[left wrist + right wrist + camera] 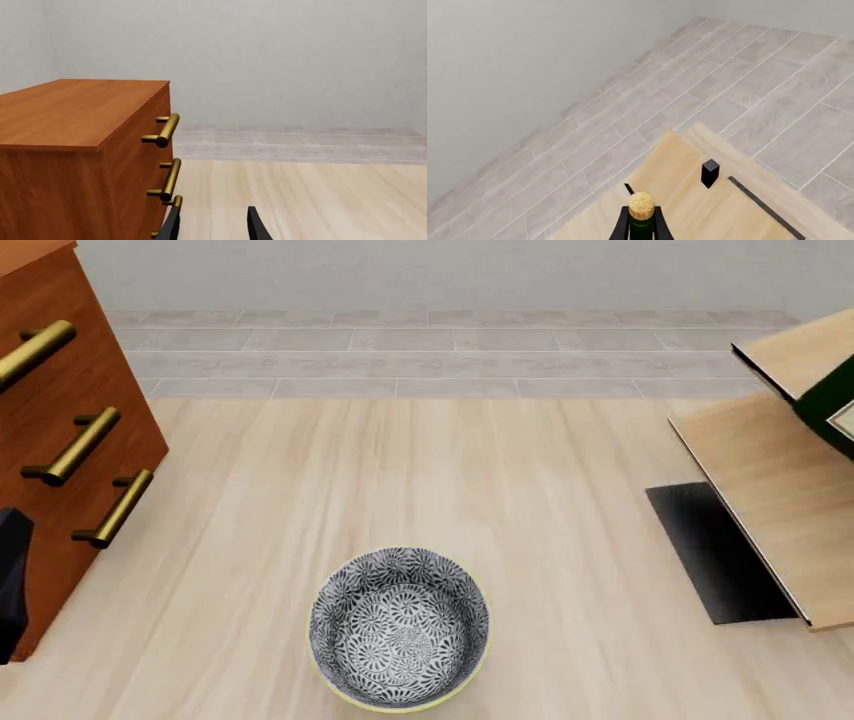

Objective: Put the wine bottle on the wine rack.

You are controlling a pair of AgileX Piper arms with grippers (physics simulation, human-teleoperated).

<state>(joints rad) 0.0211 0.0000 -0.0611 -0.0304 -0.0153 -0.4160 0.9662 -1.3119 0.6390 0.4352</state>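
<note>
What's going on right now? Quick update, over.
Left gripper open, idle beside cabinet. Right fingers flank wine bottle neck. Bottle at wine rack. Bowl clear of it.

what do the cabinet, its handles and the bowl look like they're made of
The cabinet looks like reddish-brown wood or wood-look laminate with a smooth satin finish and visible grain. Its handles look like polished brass-toned metal, with bright highlights along the bars. The bowl looks like glazed ceramic, with a fine dark floral print and a pale yellow rim.

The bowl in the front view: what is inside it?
The bowl shows only its patterned inner surface, with nothing lying inside. What is under the bowl on the table is covered.
</note>
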